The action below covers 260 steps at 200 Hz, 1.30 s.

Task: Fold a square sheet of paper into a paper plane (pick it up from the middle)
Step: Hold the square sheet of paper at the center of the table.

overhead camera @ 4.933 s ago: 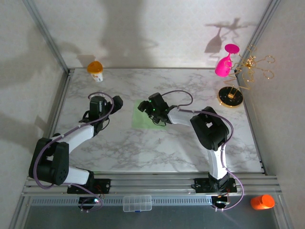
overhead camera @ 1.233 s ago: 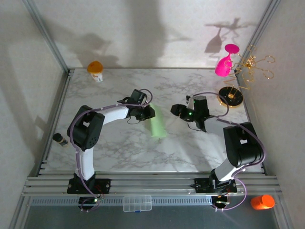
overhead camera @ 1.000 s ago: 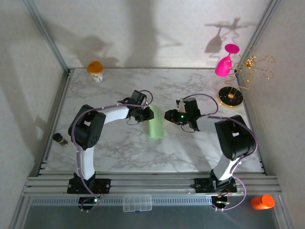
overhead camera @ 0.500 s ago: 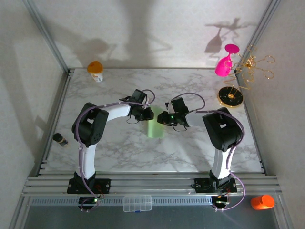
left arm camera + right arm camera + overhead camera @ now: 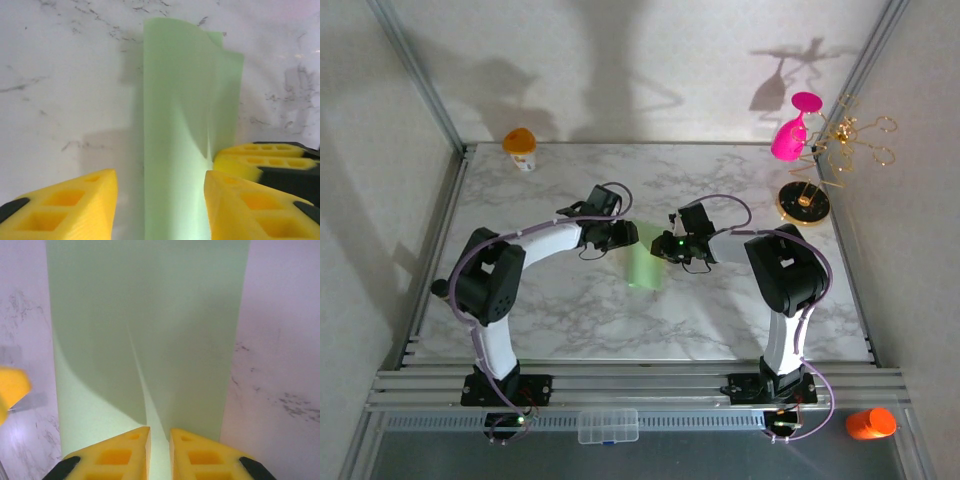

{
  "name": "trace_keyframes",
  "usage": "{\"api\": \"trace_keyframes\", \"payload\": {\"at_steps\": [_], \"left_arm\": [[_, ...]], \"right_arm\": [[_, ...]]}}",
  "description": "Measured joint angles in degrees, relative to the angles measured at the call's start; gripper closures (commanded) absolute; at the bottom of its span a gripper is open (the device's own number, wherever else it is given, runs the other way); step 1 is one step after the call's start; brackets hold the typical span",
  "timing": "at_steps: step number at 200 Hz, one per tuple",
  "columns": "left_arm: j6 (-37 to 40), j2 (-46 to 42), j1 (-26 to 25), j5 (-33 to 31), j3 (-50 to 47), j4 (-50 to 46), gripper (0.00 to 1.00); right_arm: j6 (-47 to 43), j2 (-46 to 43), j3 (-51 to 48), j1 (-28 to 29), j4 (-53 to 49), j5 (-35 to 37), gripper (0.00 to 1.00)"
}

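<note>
Sheet (image 5: 644, 266) is lying mid-worktop (image 5: 560, 320), doubled over into a narrow strip running near to far, between the two arms. It isn't looking like a plane yet. I'd judge this as the first centre fold, early in the job.

Right fingers (image 5: 117, 452) are sitting almost together, pinching the sheet about midway along its right-hand edge. In the right wrist view a soft ridge in the paper is running straight into the slit between them. This reads as an anchor grip, stopping the layers sliding or springing open while the other side works.

Left fingers (image 5: 75, 200) are standing apart, spread over the middle part of the strip from the left with nothing clamped. As far as I can tell, the paper is passing between them untouched. The top layer is bowing up on the right side rather than lying flat, so the crease is looking soft.

Pose: left arm (image 5: 535, 240) is reaching in low from the left, forearm stretched across the worktop, wrist tipped down over the paper. Right arm (image 5: 735, 243) is coming in from the right, elbow folded back. The two sets of fingers are sitting just beside each other about midway along the strip.

The next move is probably calling for the left side to press along the fold. The risk is dragging the thin paper off line.
</note>
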Motion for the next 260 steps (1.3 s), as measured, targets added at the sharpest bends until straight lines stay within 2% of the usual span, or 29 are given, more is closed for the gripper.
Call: {"api": "trace_keyframes", "payload": {"at_steps": [54, 80, 119, 139, 169, 208, 260], "left_arm": [[-1.5, 0.3, -3.6, -0.3, -0.3, 0.0, 0.43], [-2.0, 2.1, -3.9, -0.9, -0.3, 0.0, 0.47], [-3.1, 3.7, -4.2, -1.3, -0.3, 0.0, 0.48], [-3.5, 4.6, -4.5, -1.7, -0.3, 0.0, 0.53], [-4.6, 5.0, -4.7, -3.8, -0.3, -0.4, 0.65], [-5.8, 5.1, -4.7, -4.8, -0.3, -0.5, 0.68], [-8.2, 5.1, -4.7, -5.9, -0.6, -0.3, 0.67]], "right_arm": [[0.9, 0.0, 0.5, 0.0, -0.7, 0.1, 0.77], [1.6, 0.0, 0.6, 0.0, -0.7, 0.0, 0.77], [2.4, 0.0, 0.5, 0.0, -0.3, -0.2, 0.76], [3.3, 0.0, 0.5, 0.0, -0.2, -0.4, 0.75], [4.8, -0.2, 0.5, -0.2, 0.9, -0.5, 0.71], [6.2, -5.8, -0.3, -2.0, 3.1, -0.3, 0.62], [6.2, -11.1, -3.8, -6.1, 4.9, 3.0, 0.6]]}}
